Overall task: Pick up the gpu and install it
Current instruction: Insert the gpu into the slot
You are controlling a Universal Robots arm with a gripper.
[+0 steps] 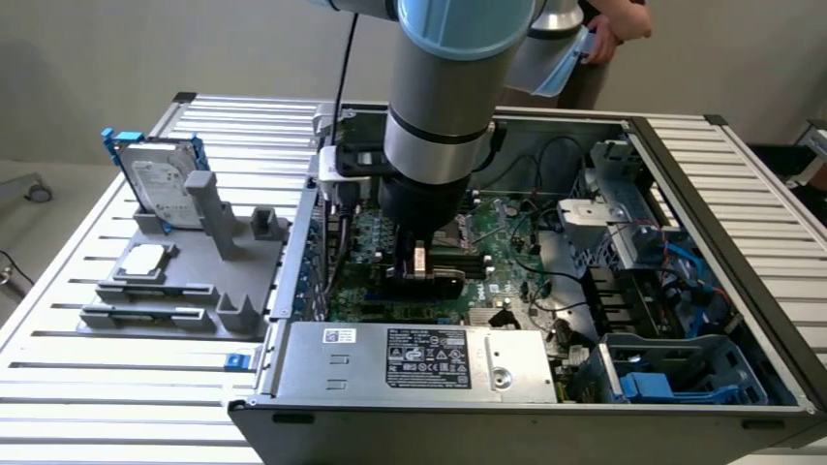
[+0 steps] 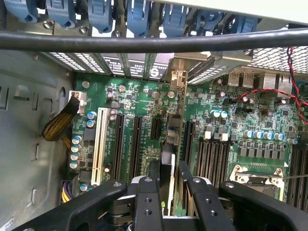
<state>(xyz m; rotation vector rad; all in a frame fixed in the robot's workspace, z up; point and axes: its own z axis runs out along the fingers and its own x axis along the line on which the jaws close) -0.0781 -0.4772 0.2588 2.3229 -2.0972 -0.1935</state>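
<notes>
The gpu [image 2: 168, 144] shows edge-on as a thin dark card between my fingers [image 2: 154, 169], its silver end bracket [image 2: 179, 82] reaching to the case's rear wall. My gripper [image 2: 167, 168] is shut on it, holding it upright right over the black expansion slots [image 2: 136, 144] of the green motherboard [image 2: 226, 101]. Whether the card is seated in a slot I cannot tell. In the exterior view the gripper [image 1: 421, 260] is deep inside the open computer case [image 1: 723, 242], with the black gpu [image 1: 427, 284] at its tip.
A silver hard drive in a blue frame [image 1: 162, 179] stands on a grey fixture [image 1: 194, 281] at the exterior view's left. The power supply [image 1: 413, 358] lies near the case front. A black cable [image 2: 154, 41] crosses overhead. A person's hand [image 1: 621, 24] is behind the case.
</notes>
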